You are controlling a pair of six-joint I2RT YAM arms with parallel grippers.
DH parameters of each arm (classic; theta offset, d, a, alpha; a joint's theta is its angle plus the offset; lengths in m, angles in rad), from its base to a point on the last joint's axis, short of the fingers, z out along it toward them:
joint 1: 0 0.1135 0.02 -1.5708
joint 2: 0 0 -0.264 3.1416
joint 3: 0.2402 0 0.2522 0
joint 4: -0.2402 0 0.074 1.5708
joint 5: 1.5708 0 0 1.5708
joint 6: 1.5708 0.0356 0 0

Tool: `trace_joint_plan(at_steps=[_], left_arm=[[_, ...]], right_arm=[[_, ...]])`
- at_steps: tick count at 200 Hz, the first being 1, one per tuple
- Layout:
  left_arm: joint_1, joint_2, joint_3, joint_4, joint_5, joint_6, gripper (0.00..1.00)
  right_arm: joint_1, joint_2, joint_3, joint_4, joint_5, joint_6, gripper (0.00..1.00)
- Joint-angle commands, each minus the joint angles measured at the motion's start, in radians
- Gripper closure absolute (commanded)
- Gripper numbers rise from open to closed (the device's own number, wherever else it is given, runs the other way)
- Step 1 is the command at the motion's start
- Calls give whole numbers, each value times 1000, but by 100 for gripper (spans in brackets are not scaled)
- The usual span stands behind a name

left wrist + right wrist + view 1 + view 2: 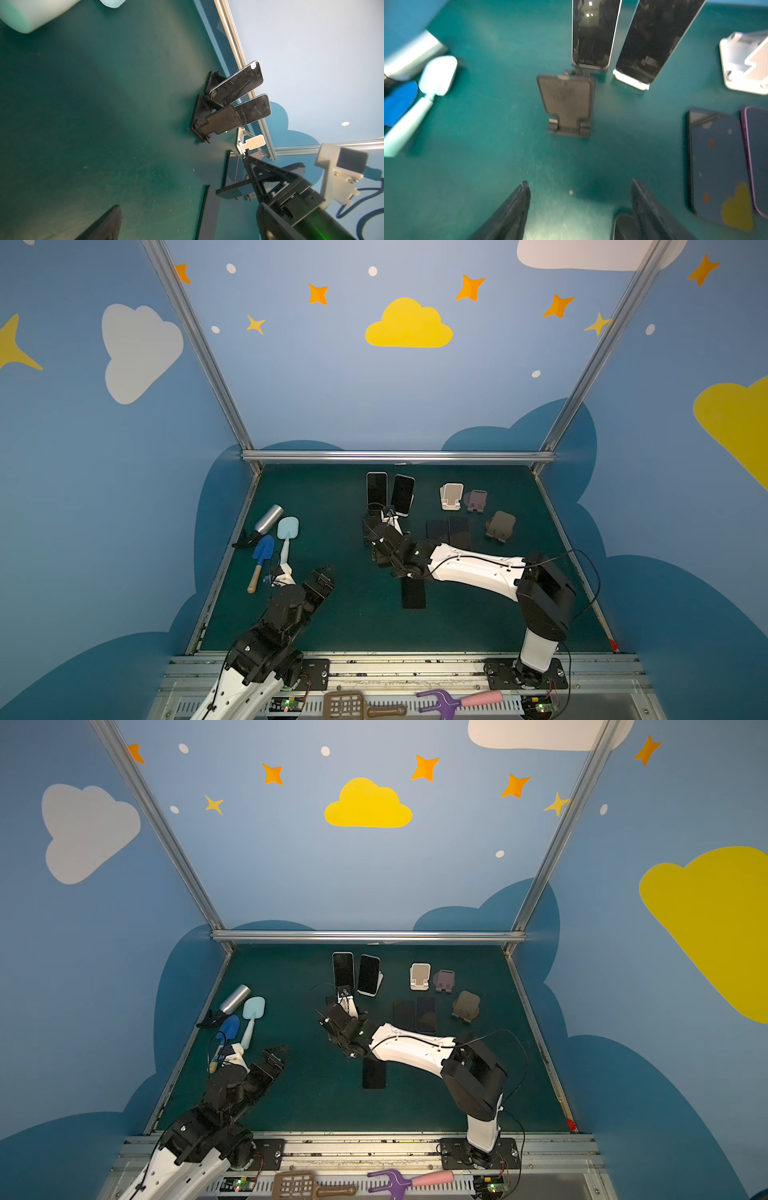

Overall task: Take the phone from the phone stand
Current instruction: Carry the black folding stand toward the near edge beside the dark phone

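Reaching across the middle of the table, the robot's right claw hangs low with its jaws parted and nothing between them, pointed toward 2 upright handsets at the back. The phone closest to its line stands propped, screen forward, in a dark phone stand. A second phone leans just beside it in a white cradle. Between claw and phone sits an empty black stand, directly in front of the occupied one. 3 other phones lie flat on the table, 1 of them under the right arm. The left claw rests well apart near the front, and its jaws are parted. The step in hand appears to be the approach, since no phone is gripped. The next move likely calls for passing over the empty black stand, bracketing the phone's side edges, closing, and lifting it up and out of the stand's lip without dragging the light stand along or knocking its neighbour.
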Motion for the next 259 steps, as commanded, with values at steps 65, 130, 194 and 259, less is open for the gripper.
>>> trace_joint_plan(at_steps=[65,130,194,259], left_arm=[[1,41,-54,122,80,-40,0],[0,54,-67,139,86,-51,0],[1,67,-89,165,108,-77,0],[1,85,-100,176,113,-75,0]], right_arm=[[65,-1,-5,-123,-94,177,43],[64,41,-10,-139,-157,235,43],[64,118,31,-224,-227,301,43],[65,168,32,-207,-254,309,43]])
